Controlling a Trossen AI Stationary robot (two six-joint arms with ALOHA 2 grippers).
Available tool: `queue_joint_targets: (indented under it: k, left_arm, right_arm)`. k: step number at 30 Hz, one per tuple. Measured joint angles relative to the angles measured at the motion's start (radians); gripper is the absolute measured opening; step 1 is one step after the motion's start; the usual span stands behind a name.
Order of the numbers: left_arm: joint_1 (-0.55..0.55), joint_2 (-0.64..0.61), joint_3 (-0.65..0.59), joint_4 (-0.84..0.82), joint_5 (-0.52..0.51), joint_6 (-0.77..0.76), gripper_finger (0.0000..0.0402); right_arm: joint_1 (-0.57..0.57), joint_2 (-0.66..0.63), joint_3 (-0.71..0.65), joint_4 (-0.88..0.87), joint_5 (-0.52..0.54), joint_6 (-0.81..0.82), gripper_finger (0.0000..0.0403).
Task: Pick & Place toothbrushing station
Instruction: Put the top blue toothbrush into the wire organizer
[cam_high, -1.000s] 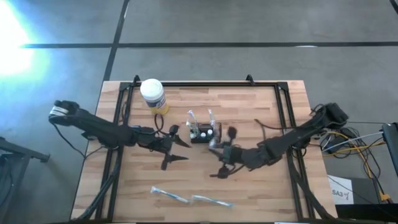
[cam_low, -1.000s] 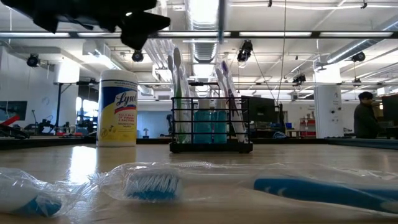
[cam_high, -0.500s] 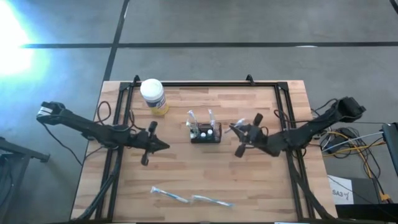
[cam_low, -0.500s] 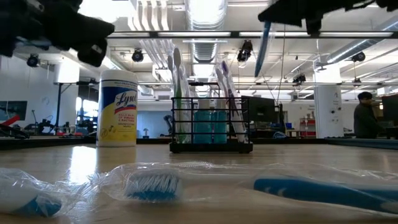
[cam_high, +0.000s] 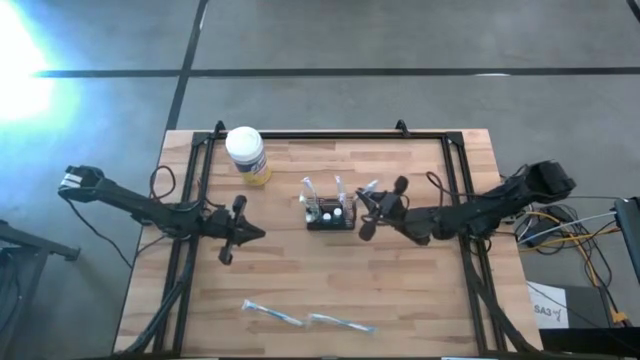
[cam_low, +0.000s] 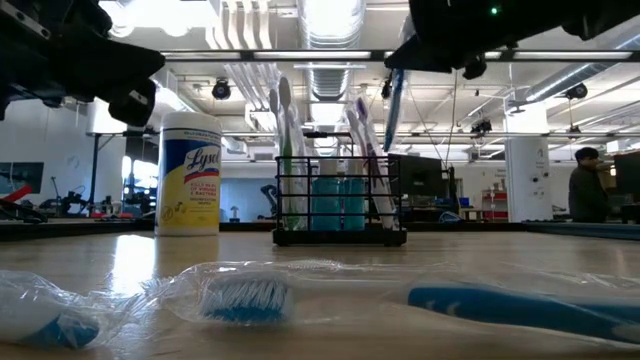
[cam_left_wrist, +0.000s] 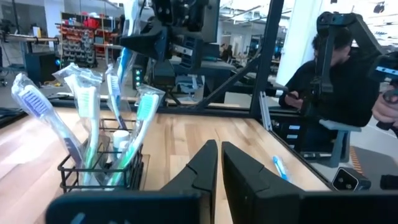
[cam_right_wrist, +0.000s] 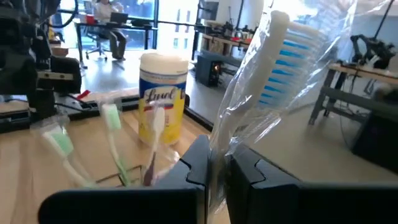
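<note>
Right gripper (cam_high: 366, 212) (clamping wrapped toothbrush (cam_right_wrist: 283, 68)) beside toothbrushing station (cam_high: 330, 213)

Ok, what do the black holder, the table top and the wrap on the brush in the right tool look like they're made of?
Holder: thin black wire, probably coated metal; open bars show the room behind. Table top: light wood, butcher-block strips, faint sheen. Wrap on the toothbrush gripped by the right tool: clear crinkled film, likely plastic, catching highlights.

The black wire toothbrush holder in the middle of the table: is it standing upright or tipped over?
Upright. In the low view the black wire toothbrush holder sits flat on the wooden table, and its wrapped toothbrushes point upward.
</note>
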Motion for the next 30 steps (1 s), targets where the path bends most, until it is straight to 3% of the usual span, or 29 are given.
queue_joint_targets:
  k: [8,30]
  left_arm:
    - [0.0,0.003,0.0,0.001,0.0,-0.002,0.0028]
    - [0.0,0.004,-0.001,-0.013,0.011,-0.003,0.0028]
  right_arm:
    - [-0.018,0.081,0.074,-0.025,0.009,-0.025,0.0014]
    - [-0.061,0.281,0.073,-0.043,0.002,0.217,0.0014]
